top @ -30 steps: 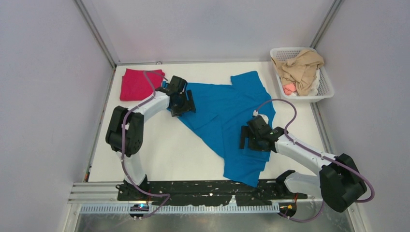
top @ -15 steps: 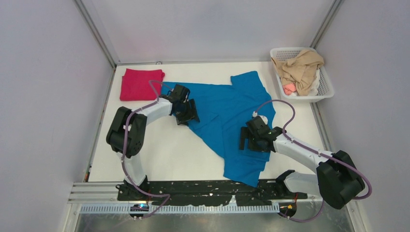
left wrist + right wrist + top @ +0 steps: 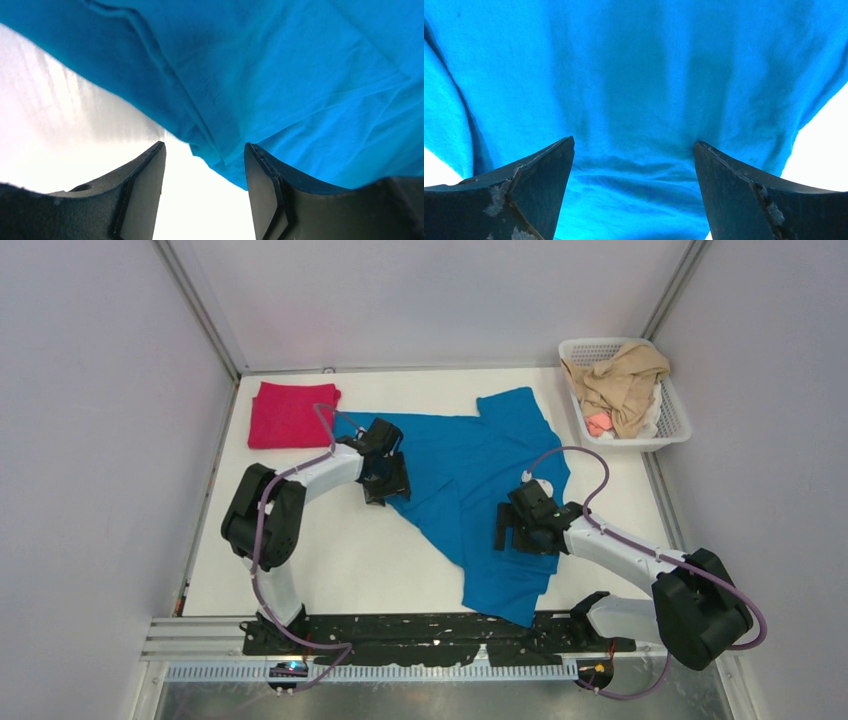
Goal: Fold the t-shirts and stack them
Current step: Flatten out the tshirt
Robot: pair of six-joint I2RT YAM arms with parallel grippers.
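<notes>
The bright blue t-shirt (image 3: 470, 485) lies spread and rumpled across the middle of the table. The crimson t-shirt (image 3: 287, 414) lies folded at the back left. My left gripper (image 3: 387, 480) is open at the blue shirt's left edge; in the left wrist view (image 3: 204, 172) its fingers straddle a hem corner of the shirt (image 3: 280, 85) over white table. My right gripper (image 3: 520, 530) is open and low over the shirt's lower middle; in the right wrist view (image 3: 634, 170) blue cloth (image 3: 639, 90) fills the gap between its fingers.
A white basket (image 3: 671, 427) with beige and pink cloth stands at the back right. Grey walls close the table on three sides. The black rail (image 3: 420, 632) with the arm bases runs along the near edge.
My left gripper has moved toward the near side along the blue shirt's left edge. My right gripper has barely shifted.
</notes>
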